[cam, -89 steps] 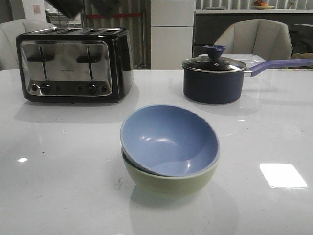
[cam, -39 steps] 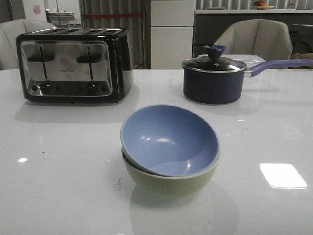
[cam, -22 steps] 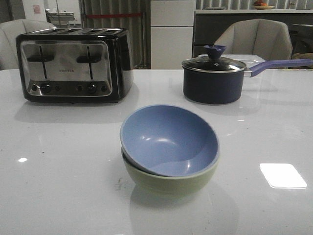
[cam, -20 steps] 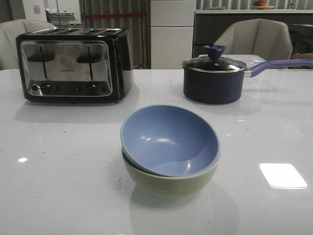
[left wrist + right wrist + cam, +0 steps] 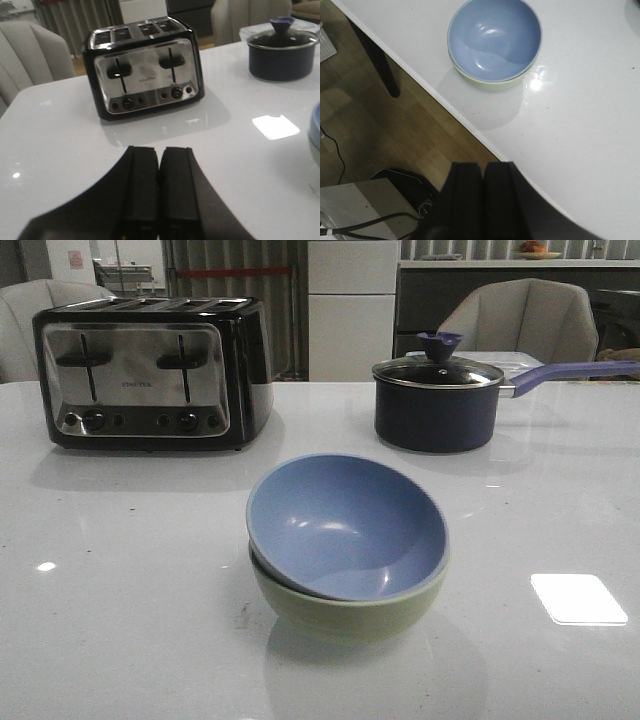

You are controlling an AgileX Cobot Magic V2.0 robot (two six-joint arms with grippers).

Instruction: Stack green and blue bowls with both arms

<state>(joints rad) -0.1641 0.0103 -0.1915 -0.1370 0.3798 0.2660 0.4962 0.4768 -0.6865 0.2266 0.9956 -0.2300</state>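
The dusty blue bowl [image 5: 345, 525] sits nested, slightly tilted, inside the pale green bowl [image 5: 345, 612] at the table's front centre. The stack also shows in the right wrist view: blue bowl [image 5: 494, 37], green bowl rim [image 5: 490, 84]. A sliver of the bowls [image 5: 315, 145] shows at the edge of the left wrist view. My left gripper [image 5: 160, 150] is shut and empty above the table, well away from the bowls and facing the toaster. My right gripper [image 5: 483, 165] is shut and empty, over the table's edge, apart from the bowls. Neither arm shows in the front view.
A black and chrome toaster [image 5: 150, 370] stands at the back left. A dark navy saucepan [image 5: 437, 405] with glass lid and purple handle [image 5: 570, 372] stands at the back right. The white table edge [image 5: 445, 107] runs near the bowls; wooden floor and equipment [image 5: 365, 210] lie below.
A dark arm part at the front view's top left 2.3 s ago has left the view. The bowls have not moved.
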